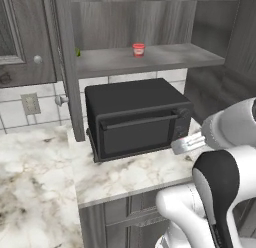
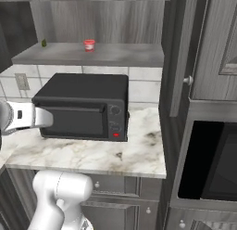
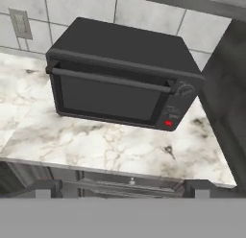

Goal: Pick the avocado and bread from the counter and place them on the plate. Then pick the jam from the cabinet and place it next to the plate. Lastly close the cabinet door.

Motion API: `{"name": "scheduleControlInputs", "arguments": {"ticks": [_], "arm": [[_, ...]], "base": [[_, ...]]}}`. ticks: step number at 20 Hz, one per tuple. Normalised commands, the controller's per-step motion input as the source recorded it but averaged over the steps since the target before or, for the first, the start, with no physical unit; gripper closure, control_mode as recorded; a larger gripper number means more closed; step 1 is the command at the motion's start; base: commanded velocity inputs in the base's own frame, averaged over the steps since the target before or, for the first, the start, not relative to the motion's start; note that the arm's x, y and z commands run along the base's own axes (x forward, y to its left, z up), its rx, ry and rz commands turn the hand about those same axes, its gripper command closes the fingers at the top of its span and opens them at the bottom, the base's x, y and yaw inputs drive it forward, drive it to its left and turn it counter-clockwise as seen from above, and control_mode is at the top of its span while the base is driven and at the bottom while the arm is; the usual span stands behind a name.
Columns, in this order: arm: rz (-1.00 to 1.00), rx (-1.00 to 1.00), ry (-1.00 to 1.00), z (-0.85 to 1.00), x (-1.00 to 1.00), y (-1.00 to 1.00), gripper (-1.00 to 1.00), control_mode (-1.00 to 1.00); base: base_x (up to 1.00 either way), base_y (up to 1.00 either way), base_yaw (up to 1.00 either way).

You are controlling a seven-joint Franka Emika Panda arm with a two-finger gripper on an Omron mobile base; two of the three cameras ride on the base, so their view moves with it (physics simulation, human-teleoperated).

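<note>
The jam, a small red jar, stands on the grey shelf of the open cabinet above the black microwave. One cabinet door stands open edge-on at the left and another at the right. The veined white counter runs under the microwave. My gripper is open, its tips wide apart, held in front of the microwave and well below the shelf. The hand points at the microwave. Avocado, bread and plate are out of view.
The black microwave stands on the counter below the shelf. A small green thing sits at the shelf's left end. A closed neighbouring door is at the left, a dark built-in oven at the right.
</note>
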Motion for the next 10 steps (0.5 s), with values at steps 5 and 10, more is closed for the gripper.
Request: {"name": "scheduleControlInputs", "arguments": {"ticks": [5, 10], "arm": [[0.00, 0.08, -0.13, 0.37, 0.00, -0.05, -1.00, -1.00], [0.00, 0.00, -0.10, 0.30, 0.05, 0.00, -1.00, -1.00]], "base": [[0.00, 0.00, 0.00], [0.00, 0.00, 0.00]]}}
